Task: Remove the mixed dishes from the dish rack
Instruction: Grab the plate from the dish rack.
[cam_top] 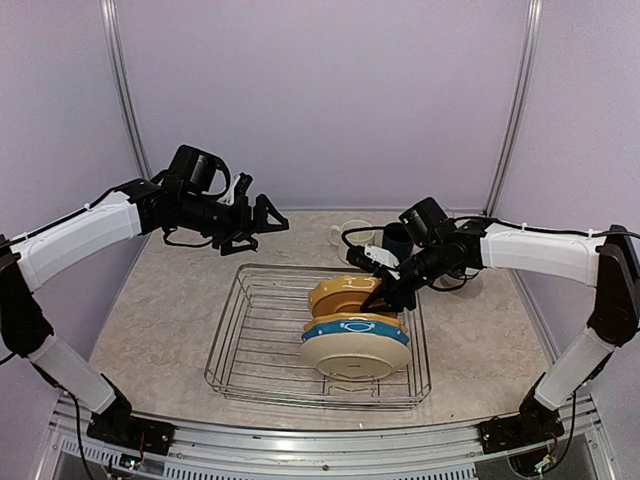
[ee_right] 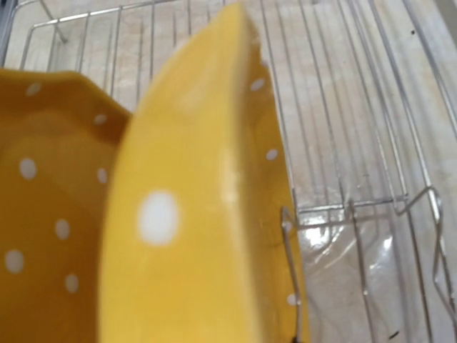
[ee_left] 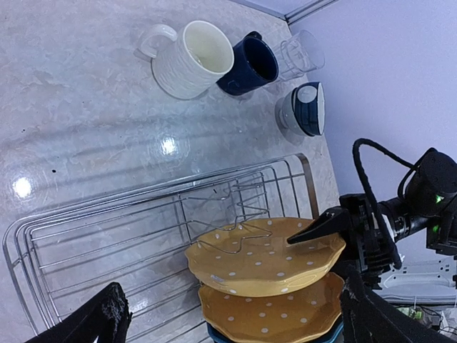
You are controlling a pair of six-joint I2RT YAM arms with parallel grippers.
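Cream mug [ee_left: 193, 57], navy mug [ee_left: 250, 68], tumbler [ee_left: 300, 53] and bowl [ee_left: 305, 108] are standing beyond the dish rack [cam_top: 240, 340]. Four plates [cam_top: 352, 358] are waiting inside. Right gripper [cam_top: 385, 295] is sitting at the rear yellow plate [cam_top: 338, 292] rim, and I cannot tell whether it is gripping. Left gripper [cam_top: 255, 225] is hovering, spread wide.

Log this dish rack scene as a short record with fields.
in dish rack: two yellow dotted plates, blue-rimmed plate, cream plate, standing tilted
on table beyond rack: cream mug, navy mug, glass tumbler, blue-and-white bowl
left gripper: open, raised in the air, holding nothing
right gripper: at rim of far yellow plate; grip unclear
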